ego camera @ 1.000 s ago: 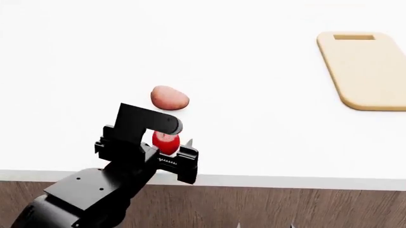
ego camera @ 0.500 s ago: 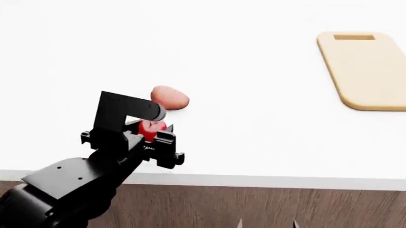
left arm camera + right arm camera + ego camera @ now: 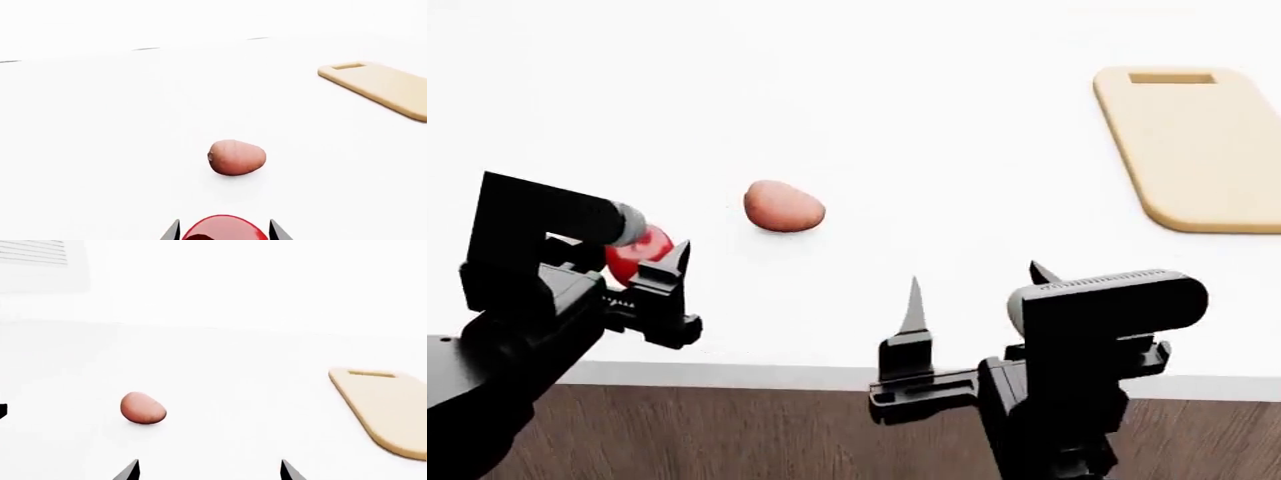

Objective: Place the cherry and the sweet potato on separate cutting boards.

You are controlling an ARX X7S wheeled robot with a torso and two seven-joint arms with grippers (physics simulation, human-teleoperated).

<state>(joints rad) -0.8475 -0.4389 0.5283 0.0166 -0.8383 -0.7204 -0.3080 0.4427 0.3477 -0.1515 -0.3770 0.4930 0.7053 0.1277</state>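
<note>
Cherry, glossy red and round [image 3: 638, 254], sits clamped in the left hand [image 3: 647, 270] at the lower left of the head view, above the white bench [image 3: 868, 120]; in the left wrist view it shows at bottom centre between the two dark fingertips [image 3: 175, 231]. Matte pinkish-brown oval sweet potato [image 3: 783, 207] lies on the bench left of centre, apart from both hands. Right hand [image 3: 974, 290] at lower centre-right, fingers spread apart, holding nothing. Light-tan wooden cutting board with slot handle [image 3: 1194, 150] at the upper right edge, bare, well apart from the sweet potato.
</note>
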